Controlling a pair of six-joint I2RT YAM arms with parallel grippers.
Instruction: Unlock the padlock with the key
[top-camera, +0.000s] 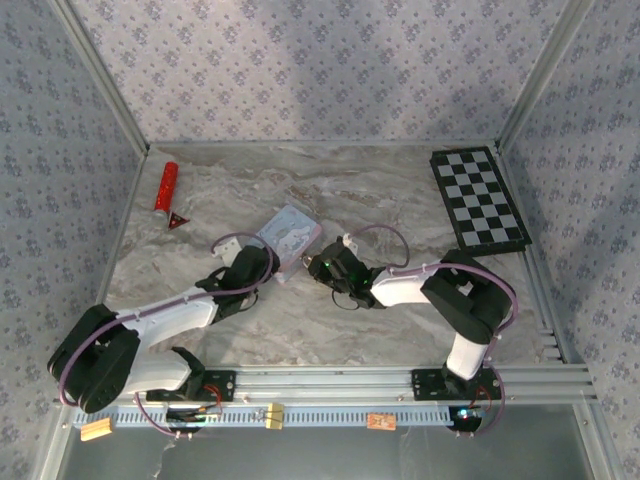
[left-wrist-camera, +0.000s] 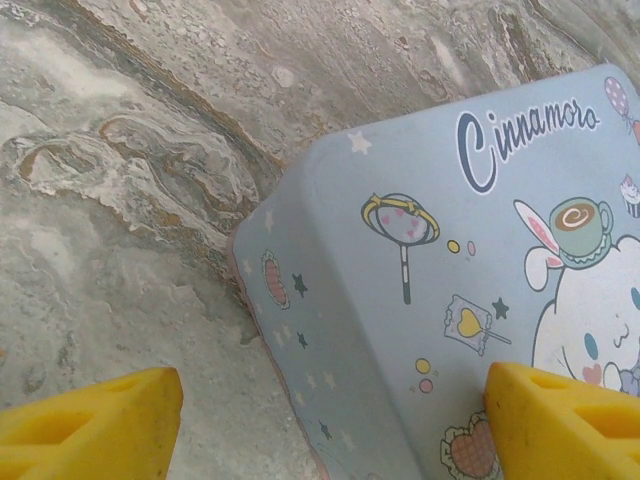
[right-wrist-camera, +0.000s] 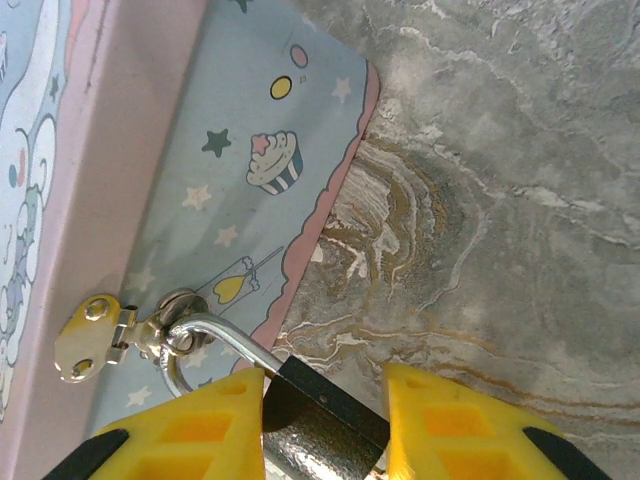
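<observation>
The small padlock (right-wrist-camera: 328, 400) has a dark body and a silvery shackle (right-wrist-camera: 215, 330) hooked through the metal hasp (right-wrist-camera: 95, 338) on the light-blue cartoon tin (right-wrist-camera: 250, 120). My right gripper (right-wrist-camera: 325, 445) is shut on the padlock body, one yellow finger (right-wrist-camera: 195, 430) on each side. In the top view the right gripper (top-camera: 320, 266) sits at the tin's (top-camera: 291, 235) near right corner. My left gripper (left-wrist-camera: 330, 430) is open over the tin's (left-wrist-camera: 450, 260) near left corner, with one finger (left-wrist-camera: 90, 420) above the table and the other above the lid. In the top view the left gripper (top-camera: 262, 264) is just left of the tin.
A red packet (top-camera: 166, 188) lies at the far left of the marble table (top-camera: 380, 190). A black-and-white checkerboard (top-camera: 478, 198) lies at the far right. Patterned walls close in the back and both sides.
</observation>
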